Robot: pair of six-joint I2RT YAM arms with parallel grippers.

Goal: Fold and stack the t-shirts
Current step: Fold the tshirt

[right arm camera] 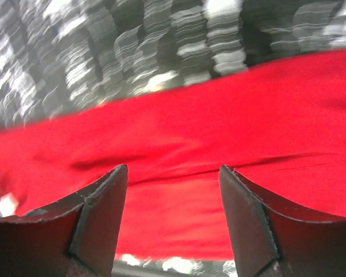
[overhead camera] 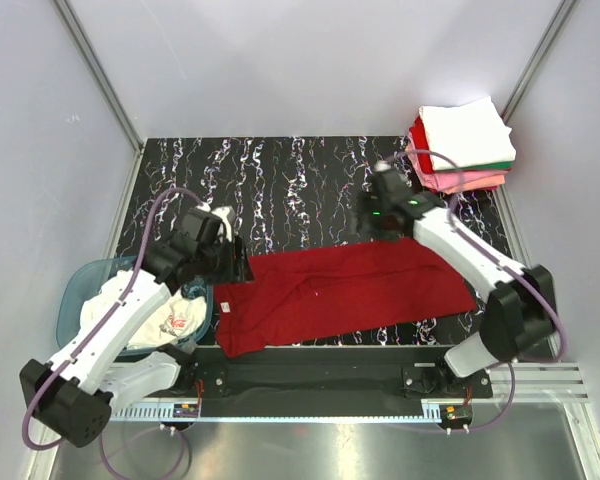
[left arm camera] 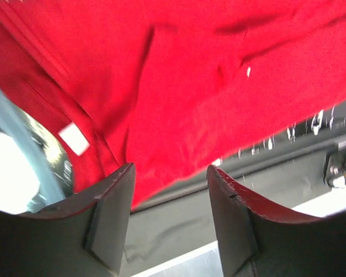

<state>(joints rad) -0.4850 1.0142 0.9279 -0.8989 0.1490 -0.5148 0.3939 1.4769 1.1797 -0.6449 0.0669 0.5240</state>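
A dark red t-shirt lies folded lengthwise as a long strip across the front of the black marbled table. It fills the left wrist view, where its white neck label shows, and the right wrist view. My left gripper is open and empty above the shirt's left end. My right gripper is open and empty above the shirt's far edge. A stack of folded t-shirts, white on top over green, pink and red, sits at the back right corner.
A teal plastic tub at the front left holds a white t-shirt with red print, under my left arm. The table's near edge and a black rail lie just in front of the shirt.
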